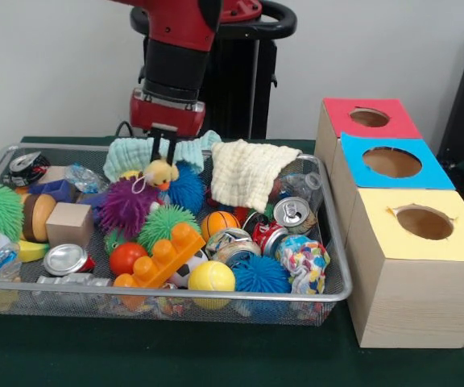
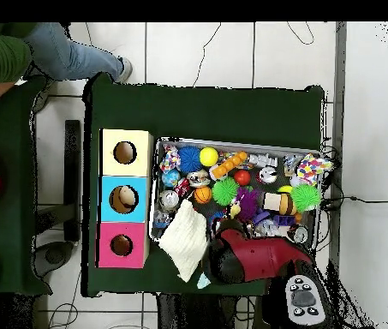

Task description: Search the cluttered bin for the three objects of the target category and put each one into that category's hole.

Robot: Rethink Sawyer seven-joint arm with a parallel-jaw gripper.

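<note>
Green-clothed table (image 1: pixel 216 363), wire mesh bin (image 1: pixel 341 266) packed with clutter; three-hole wooden box (image 1: pixel 413 298) just beside it: red (image 1: pixel 369 118), blue (image 1: pixel 391 162), yellow hole (image 1: pixel 424 222). Gripper (image 1: pixel 162 153) hangs low at the bin's far side, right above a small yellow duck toy (image 1: pixel 161 172) sitting on the purple spiky ball (image 1: pixel 126 206). Fingers look narrow-set around the duck's top; it's clamped. Target category isn't evident. Cream cloth (image 1: pixel 246 171) drapes over the bin's far rim, likely hiding items. Person's leg (image 2: pixel 73 58) at overhead edge.
</note>
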